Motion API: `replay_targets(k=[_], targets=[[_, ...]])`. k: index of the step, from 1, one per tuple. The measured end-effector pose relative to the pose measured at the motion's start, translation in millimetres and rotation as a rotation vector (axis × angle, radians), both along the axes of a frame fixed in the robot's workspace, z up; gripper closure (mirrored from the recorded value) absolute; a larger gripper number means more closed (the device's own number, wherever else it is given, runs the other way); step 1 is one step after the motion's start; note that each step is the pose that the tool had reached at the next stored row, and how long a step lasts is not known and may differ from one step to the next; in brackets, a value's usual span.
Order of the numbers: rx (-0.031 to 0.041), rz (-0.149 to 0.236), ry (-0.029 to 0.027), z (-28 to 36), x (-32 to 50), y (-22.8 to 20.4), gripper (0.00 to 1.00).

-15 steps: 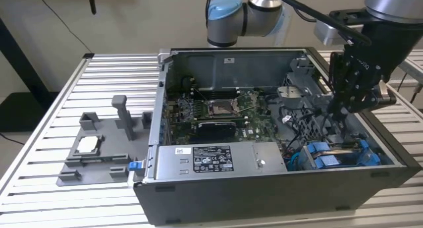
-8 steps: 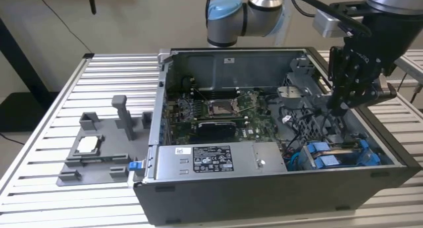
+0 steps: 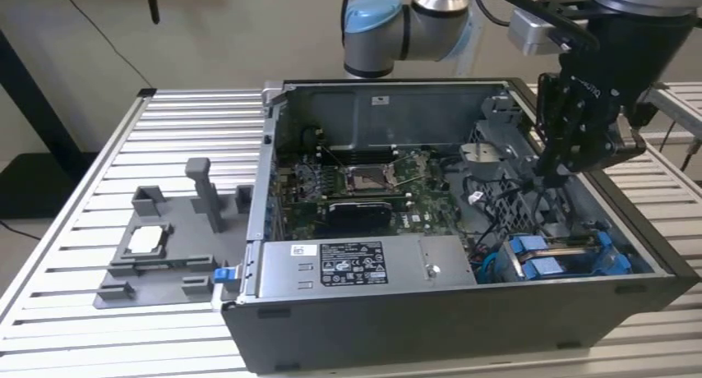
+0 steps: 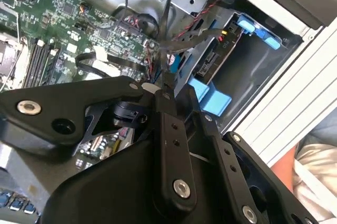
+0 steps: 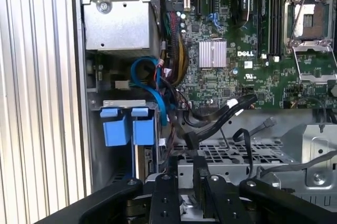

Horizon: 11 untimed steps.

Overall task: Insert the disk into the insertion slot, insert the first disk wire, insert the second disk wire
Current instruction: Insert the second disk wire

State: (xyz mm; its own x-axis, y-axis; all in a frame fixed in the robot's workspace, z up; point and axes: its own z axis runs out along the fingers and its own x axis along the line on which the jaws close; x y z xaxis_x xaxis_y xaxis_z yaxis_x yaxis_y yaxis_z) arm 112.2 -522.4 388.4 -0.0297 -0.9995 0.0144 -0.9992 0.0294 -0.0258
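Gripper [image 3: 547, 175] is partly open near the black disk wire [image 4: 169, 78], which hangs lengthwise downward near the insertion slot [image 3: 609, 259]

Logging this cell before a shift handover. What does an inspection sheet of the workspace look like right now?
Surface: slatted metal table bearing the open computer case.
Job's things: insertion slot in the case corner at the exterior view's right. Blue tabs sit in it. Cannot tell whether the disk is seated.
Clutter: grey fixture on the table beside the case.
Grippers: gripper inside the case near the slot, partly open by a black wire.
Cables: loose blue and black wires bunched beside the slot.
Surroundings: plain wall behind the table.
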Motion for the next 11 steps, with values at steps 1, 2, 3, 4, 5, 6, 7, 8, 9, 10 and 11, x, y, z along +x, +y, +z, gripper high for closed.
replay_targets(k=[1, 2, 3, 4, 5, 6, 7, 8, 9, 10, 11], targets=[[-0.0035, 0.004, 0.0000, 0.0, -0.4, 2.2, 0.73], [-0.0067, 0.008, 0.0000, 0.0, -0.6, 4.3, 0.73], [-0.0098, 0.013, 0.0000, 0.0, -0.9, 6.2, 0.73], [-0.0132, 0.020, 0.0000, 0.0, -1.1, 7.9, 0.73], [-0.0163, 0.027, 0.0000, 0.0, -1.2, 9.2, 0.73], [-0.0194, 0.034, -0.0001, 0.0, -1.4, 10.6, 0.73], [-0.0225, 0.042, -0.0001, 0.0, -1.5, 12.1, 0.73], [-0.0251, 0.050, -0.0002, 0.0, -1.6, 13.3, 0.73], [-0.0276, 0.059, -0.0002, 0.0, -1.7, 14.5, 0.73], [-0.0303, 0.068, -0.0003, 0.0, -1.9, 15.4, 0.73], [-0.0330, 0.077, -0.0002, 0.0, -2.3, 15.9, 0.73]])
